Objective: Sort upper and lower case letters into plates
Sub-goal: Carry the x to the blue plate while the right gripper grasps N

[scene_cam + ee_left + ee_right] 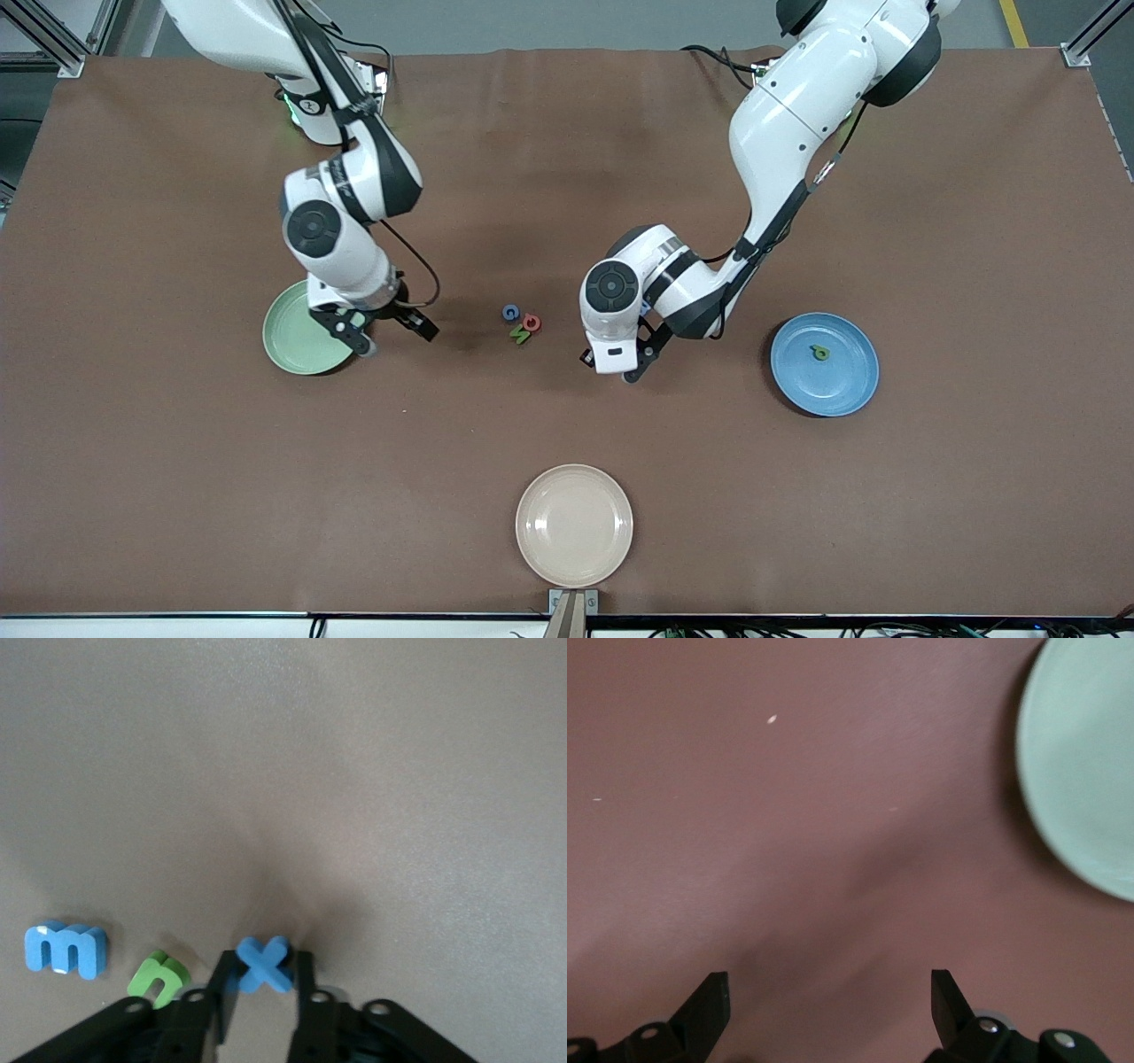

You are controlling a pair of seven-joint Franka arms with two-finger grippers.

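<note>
My left gripper (263, 967) is shut on a blue letter x (264, 962), low at the brown table. Beside it lie a green n (159, 976) and a blue m (65, 950). In the front view this gripper (622, 369) is at mid-table, and its wrist hides those letters. A blue letter (510, 312), a red one (532, 322) and a green one (520, 335) lie clustered between the arms. The sky blue plate (842, 385) holds one green letter (820, 353). My right gripper (396, 339) hangs open and empty beside the mint green plate (297, 341), whose rim (1081, 771) shows in the right wrist view.
A cream-beige plate (574, 525) sits empty near the table's front edge, closest to the front camera. Brown cloth (177, 461) covers the table.
</note>
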